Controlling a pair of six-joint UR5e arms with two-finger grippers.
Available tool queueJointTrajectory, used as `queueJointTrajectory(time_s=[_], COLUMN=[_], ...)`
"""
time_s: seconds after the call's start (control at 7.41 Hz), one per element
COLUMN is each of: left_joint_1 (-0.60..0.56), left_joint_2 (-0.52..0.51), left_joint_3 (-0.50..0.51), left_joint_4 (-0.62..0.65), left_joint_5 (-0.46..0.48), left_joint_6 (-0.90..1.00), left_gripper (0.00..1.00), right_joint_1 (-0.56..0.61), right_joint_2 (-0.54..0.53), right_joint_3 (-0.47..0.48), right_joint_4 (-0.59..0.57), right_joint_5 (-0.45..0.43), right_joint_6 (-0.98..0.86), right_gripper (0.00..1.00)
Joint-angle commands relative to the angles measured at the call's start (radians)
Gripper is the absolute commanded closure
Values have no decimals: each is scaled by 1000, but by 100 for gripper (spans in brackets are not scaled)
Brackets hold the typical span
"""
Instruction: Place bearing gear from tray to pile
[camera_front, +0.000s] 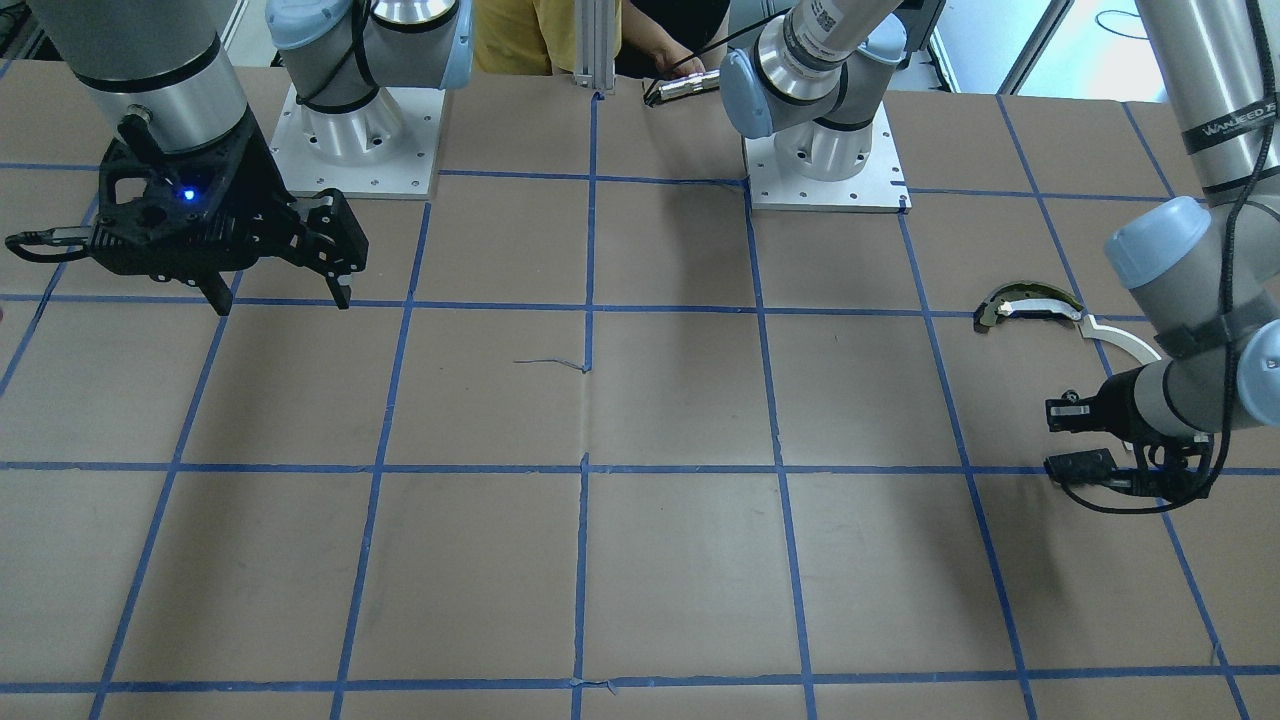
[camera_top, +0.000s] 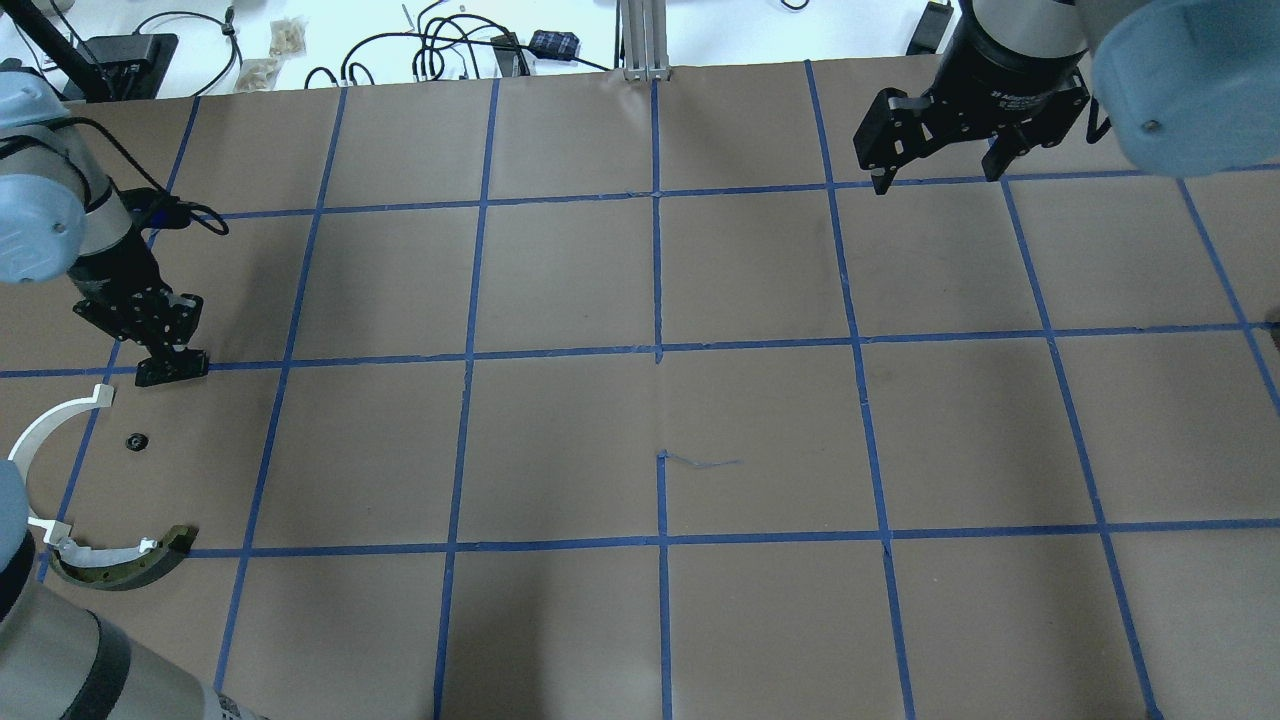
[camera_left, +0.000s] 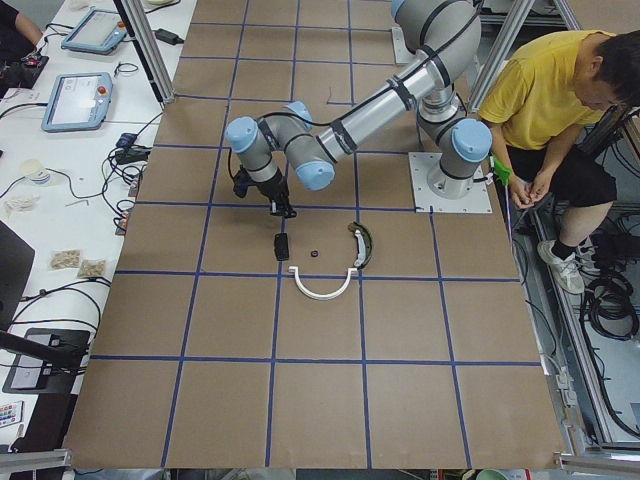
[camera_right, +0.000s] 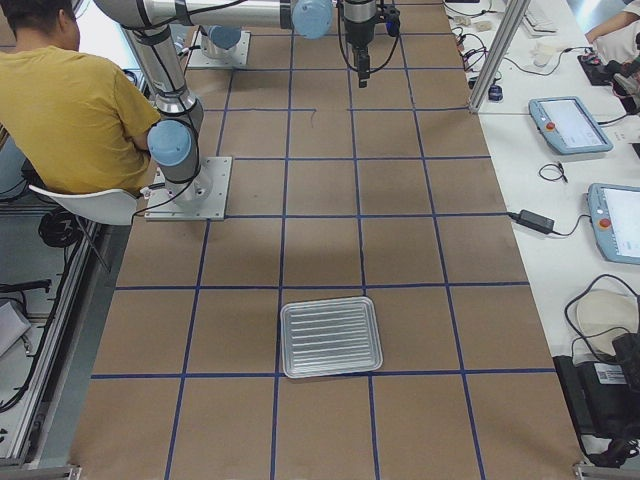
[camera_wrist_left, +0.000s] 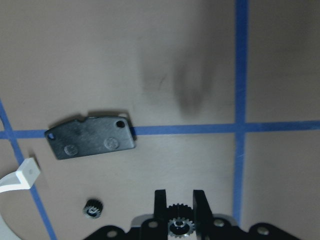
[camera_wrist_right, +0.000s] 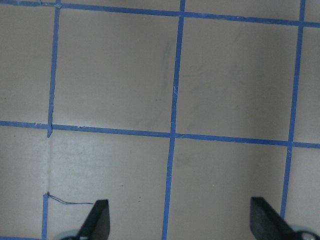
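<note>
In the left wrist view my left gripper (camera_wrist_left: 179, 197) has its fingers close together, shut on a small black bearing gear (camera_wrist_left: 177, 225) with a silver centre. It hovers just above the table beside the pile. A second small gear (camera_wrist_left: 92, 207) lies on the paper there (camera_top: 135, 441). The pile holds a flat black plate (camera_wrist_left: 90, 137), a white arc strip (camera_wrist_left: 27, 172) and a dark olive-edged curved piece (camera_top: 120, 570). My right gripper (camera_top: 937, 178) hangs open and empty far off at the other side. The metal tray (camera_right: 330, 352) shows nothing in it.
Brown paper with a blue tape grid covers the table. A person in a yellow shirt (camera_left: 550, 100) sits behind the robot bases. Tablets and cables lie on the side benches beyond the table's ends.
</note>
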Motion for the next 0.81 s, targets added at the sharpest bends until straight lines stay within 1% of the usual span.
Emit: queueJointTrajectory(time_s=[0.0,0.67], left_joint_1=[77,129], left_joint_2=[-15,-60], left_joint_3=[-35,-53], left_joint_4=[19,36], left_joint_5=[-3,3], left_joint_6=[34,51], left_gripper=[100,100], right_joint_1=[0,0], right_joint_2=[0,2], right_joint_3=[0,0], right_joint_4=[0,0], right_joint_5=[0,-2], right_joint_6=[0,-1], right_gripper=[0,0])
